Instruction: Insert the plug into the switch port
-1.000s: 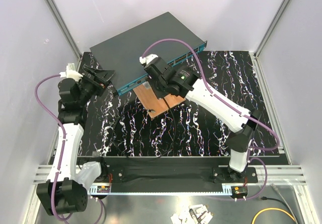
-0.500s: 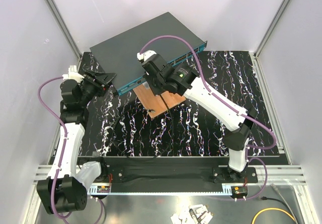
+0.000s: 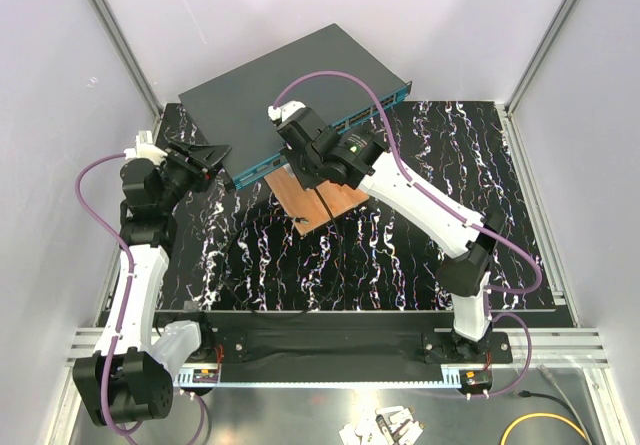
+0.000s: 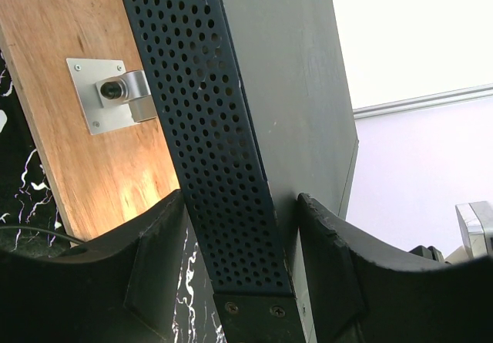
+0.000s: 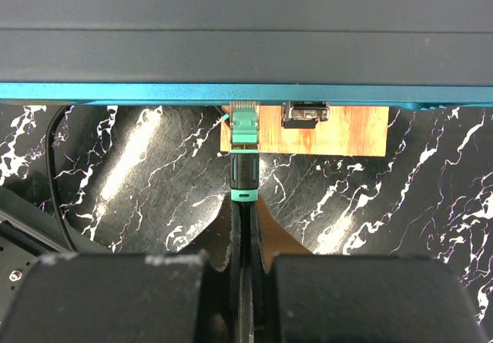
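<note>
Plug (image 5: 244, 121) first: we judge it light and stiff in the body, with a brittle latch and a limp black cable (image 5: 243, 175) behind; it is best held on the cable just behind the body, so the tip cannot droop; the right gripper (image 5: 245, 208) pinches it there, jaws closed tight. The plug points straight ahead of those fingertips, its clear tip at the lower edge of the teal front strip (image 5: 115, 92); we cannot make out the switch port on that strip, nor whether the tip has entered; beyond the strip's end, the left gripper (image 4: 243, 204) clamps the corner of the switch box (image 4: 300, 89).
</note>
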Controlling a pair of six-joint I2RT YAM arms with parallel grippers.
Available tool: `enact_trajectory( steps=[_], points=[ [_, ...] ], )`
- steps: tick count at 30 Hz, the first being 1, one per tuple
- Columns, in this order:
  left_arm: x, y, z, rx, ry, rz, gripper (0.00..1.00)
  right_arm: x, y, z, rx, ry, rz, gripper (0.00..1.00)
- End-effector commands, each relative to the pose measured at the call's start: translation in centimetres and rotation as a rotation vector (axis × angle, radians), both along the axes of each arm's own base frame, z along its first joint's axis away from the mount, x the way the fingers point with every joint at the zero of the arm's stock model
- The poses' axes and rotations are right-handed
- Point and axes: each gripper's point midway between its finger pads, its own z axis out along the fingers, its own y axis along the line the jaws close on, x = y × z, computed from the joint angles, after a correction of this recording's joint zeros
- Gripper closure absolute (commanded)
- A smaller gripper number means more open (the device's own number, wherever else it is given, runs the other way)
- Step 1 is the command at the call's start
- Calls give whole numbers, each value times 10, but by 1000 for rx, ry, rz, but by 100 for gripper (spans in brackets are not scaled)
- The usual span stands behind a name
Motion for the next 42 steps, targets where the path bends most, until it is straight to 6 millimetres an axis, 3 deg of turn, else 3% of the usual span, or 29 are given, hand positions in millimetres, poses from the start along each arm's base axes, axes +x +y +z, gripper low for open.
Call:
enact_trajectory(
  steps=[1, 16, 28, 42],
  points=[
    [-5, -18, 22, 17, -112, -85, 60, 6, 8, 17, 48, -50, -9, 100],
    [-7, -23, 21, 16, -116, -104, 73, 16, 16, 36, 88, -100, -21, 100],
    [-12, -36, 14, 20, -105, -146, 100, 25, 30, 42, 118, -122, -20, 100],
    [-18, -47, 3, 26, -85, -181, 100, 43, 43, 53, 158, -191, -30, 100]
  ],
)
